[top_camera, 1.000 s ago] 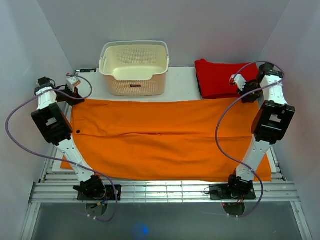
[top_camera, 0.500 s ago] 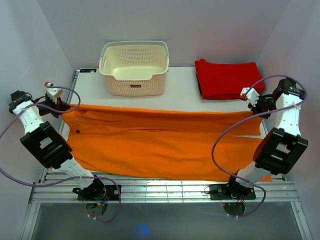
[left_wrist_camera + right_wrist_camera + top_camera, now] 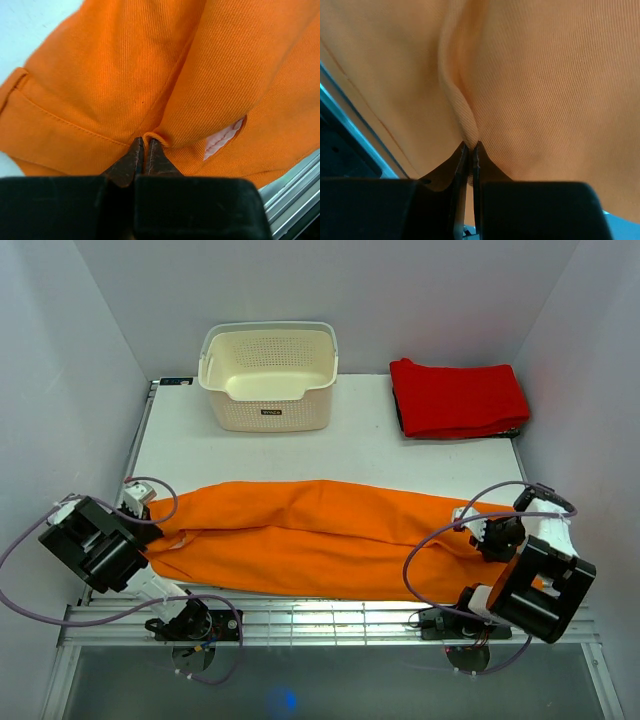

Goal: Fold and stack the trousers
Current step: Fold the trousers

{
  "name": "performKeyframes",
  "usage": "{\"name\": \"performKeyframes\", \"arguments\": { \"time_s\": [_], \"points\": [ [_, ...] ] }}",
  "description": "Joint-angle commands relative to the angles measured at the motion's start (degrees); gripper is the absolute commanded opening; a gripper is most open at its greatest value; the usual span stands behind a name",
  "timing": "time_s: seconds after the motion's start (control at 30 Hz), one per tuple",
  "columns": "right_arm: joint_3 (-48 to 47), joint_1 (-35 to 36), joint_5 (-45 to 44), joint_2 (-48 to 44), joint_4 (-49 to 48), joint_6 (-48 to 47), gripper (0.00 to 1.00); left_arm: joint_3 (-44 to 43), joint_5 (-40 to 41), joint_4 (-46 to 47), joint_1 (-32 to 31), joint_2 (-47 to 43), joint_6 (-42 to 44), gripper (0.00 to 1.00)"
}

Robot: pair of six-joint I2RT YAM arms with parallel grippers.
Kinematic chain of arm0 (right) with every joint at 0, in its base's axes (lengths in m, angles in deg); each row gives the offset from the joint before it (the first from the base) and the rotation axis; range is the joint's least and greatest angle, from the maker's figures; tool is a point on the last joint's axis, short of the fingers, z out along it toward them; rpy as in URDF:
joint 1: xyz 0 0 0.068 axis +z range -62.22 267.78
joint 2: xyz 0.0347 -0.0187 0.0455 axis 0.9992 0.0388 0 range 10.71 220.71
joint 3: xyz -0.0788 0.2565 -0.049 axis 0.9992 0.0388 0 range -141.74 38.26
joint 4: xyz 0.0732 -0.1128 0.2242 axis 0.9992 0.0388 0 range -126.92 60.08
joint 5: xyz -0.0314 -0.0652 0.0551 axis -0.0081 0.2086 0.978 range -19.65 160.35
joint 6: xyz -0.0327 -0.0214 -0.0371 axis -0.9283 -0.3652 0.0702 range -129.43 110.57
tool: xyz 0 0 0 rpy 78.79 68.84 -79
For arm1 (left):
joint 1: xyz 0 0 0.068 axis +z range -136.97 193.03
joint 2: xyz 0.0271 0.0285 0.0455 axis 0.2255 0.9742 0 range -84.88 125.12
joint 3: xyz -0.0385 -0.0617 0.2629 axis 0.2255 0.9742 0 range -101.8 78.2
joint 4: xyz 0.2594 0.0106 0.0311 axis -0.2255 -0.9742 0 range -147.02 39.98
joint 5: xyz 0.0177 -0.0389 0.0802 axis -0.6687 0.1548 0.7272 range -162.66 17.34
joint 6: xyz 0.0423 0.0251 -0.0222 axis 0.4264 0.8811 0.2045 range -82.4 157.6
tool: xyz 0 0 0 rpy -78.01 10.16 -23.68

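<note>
Soft, finely ribbed orange trousers [image 3: 320, 535] lie bunched in a long rumpled band; left gripper [image 3: 144, 144] and right gripper [image 3: 470, 146] each pinch a fold tightly.

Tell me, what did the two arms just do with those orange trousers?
Both arms drew back toward their bases, dragging the far edge of the trousers to the near side of the table, doubling them into a narrow band. The left fingers and the right fingers stayed pinched on the cloth. The basket and red folded cloth did not move.
</note>
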Motion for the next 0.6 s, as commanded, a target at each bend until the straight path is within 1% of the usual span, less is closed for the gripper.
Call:
{"name": "performKeyframes", "arguments": {
  "time_s": [0.0,0.03,0.07,0.1,0.13,0.2,0.3,0.33,0.37,0.4,0.47,0.5,0.57],
  "points": [
    [-0.98,-0.19,-2.0,4.21,-10.67,3.91,0.08,2.47,3.46,6.78,-1.57,-0.65,-6.49,0.0],
    [-2.21,-0.19,-2.09,8.14,-12.07,5.14,0.08,2.83,3.99,8.71,-2.62,-0.04,-8.24,0.0],
    [-3.62,-0.19,-2.0,10.1,-12.35,7.85,0.08,3.44,4.26,9.86,-2.98,0.58,-9.92,0.0],
    [-7.37,-0.19,-1.83,12.21,-12.52,9.1,0.08,3.62,4.7,11.26,-3.59,1.71,-14.2,0.0],
    [-9.41,-0.19,-1.22,15.88,-12.79,10.24,0.08,3.8,4.96,14.58,-4.91,2.25,-16.59,0.0],
    [-15.28,-0.1,-0.42,19.07,-12.88,13.14,0.08,3.8,5.58,17.59,-6.49,3.39,-22.55,0.0],
    [-20.14,1.3,0.02,23.99,-14.45,17.0,0.08,3.45,7.86,24.18,-10.8,5.06,-28.98,0.0],
    [-23.02,2.26,0.02,26.09,-14.72,17.8,0.08,3.01,9.17,26.98,-12.9,6.02,-32.75,0.0],
    [-24.62,2.79,0.11,27.07,-15.07,18.77,0.08,2.4,9.62,28.14,-13.7,6.64,-34.7,0.0],
    [-27.77,3.32,0.28,28.04,-14.99,20.43,0.08,0.04,10.06,28.85,-14.4,7.43,-36.63,0.0],
    [-31.12,4.38,1.42,30.33,-13.59,21.67,0.08,-4.0,9.89,28.77,-15.55,10.07,-41.99,0.0],
    [-34.71,4.56,2.47,31.29,-11.67,22.46,0.08,-9.07,9.19,26.85,-15.47,10.77,-43.49,0.0],
    [-37.81,4.47,2.57,31.83,-9.81,22.91,0.08,-14.9,6.73,24.03,-15.47,12.79,-45.44,0.0]
  ]
}}
